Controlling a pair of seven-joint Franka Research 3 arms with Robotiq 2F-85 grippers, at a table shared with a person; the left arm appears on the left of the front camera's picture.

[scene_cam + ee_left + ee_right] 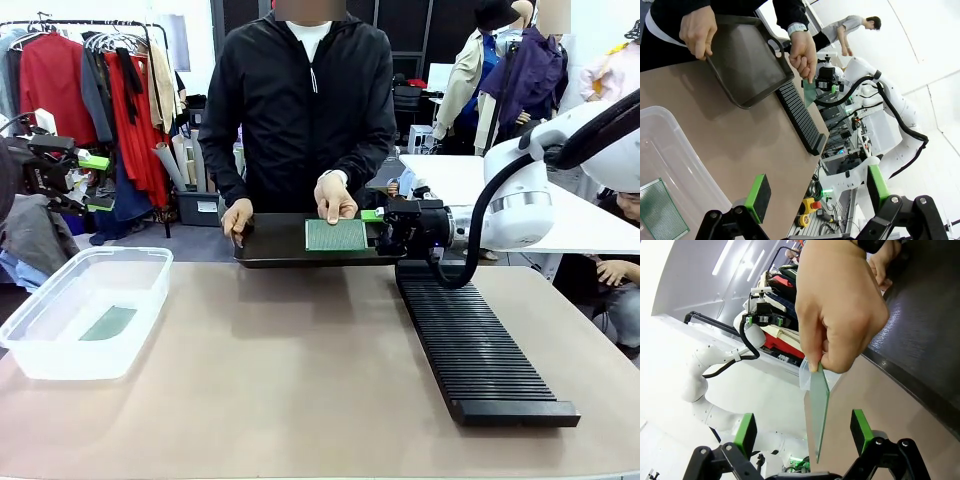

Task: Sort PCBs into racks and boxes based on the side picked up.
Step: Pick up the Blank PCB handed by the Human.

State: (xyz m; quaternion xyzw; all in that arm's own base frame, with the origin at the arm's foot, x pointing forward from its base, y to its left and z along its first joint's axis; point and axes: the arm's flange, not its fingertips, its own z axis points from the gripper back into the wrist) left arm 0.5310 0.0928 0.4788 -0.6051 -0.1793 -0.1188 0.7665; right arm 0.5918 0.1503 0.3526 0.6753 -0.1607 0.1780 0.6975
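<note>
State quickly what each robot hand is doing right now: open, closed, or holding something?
Left hand: open, empty.
Right hand: open, not gripping; the person's hand holds a PCB out to it.

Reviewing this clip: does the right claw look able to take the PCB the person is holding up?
Probably yes. The right claw is open, and the PCB hangs edge-on from the person's hand, seemingly between the green pads, with nothing in between.
</note>
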